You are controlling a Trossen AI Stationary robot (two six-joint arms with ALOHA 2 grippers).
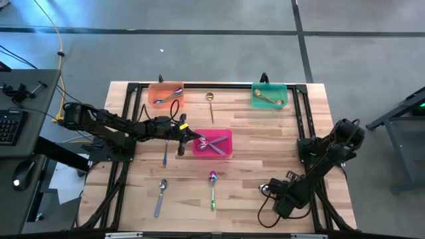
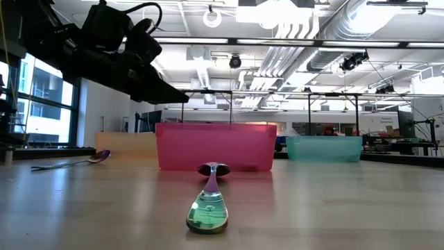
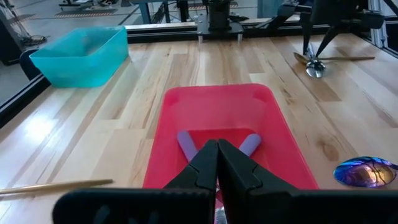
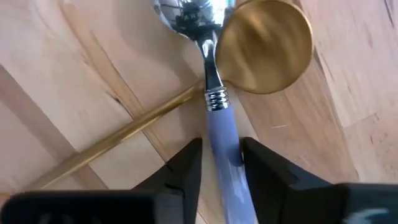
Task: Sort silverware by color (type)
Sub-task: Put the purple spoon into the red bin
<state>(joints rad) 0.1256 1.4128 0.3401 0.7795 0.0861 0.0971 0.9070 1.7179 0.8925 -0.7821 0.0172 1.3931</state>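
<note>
- Three plastic bins sit on the wooden table: orange bin at the far left, green bin at the far right, pink bin near the centre.
- Left gripper reaches in from the left and is at the pink bin's left edge. In the left wrist view its fingers are pressed together with no gap, tips over the bin's near end.
- Pink bin holds lilac-handled spoons, crossed; their lilac handle ends show just beyond the left fingertips in the wrist view.
- Right gripper is low over the table's near right part. Its wrist view shows the jaws apart, straddling the handle of a lilac-handled spoon; cannot tell whether the fingers touch it.
- That spoon's silver bowl lies next to the bowl of a gold spoon, and the gold handle crosses beneath the lilac one.
- Orange bin holds an iridescent spoon.
- Green bin holds gold spoons.
- Loose on the table: a gold spoon between the orange and green bins; a slim handled piece left of the pink bin; a silver spoon with lilac handle near left; an iridescent spoon with green handle near centre, in front of the pink bin.
</note>
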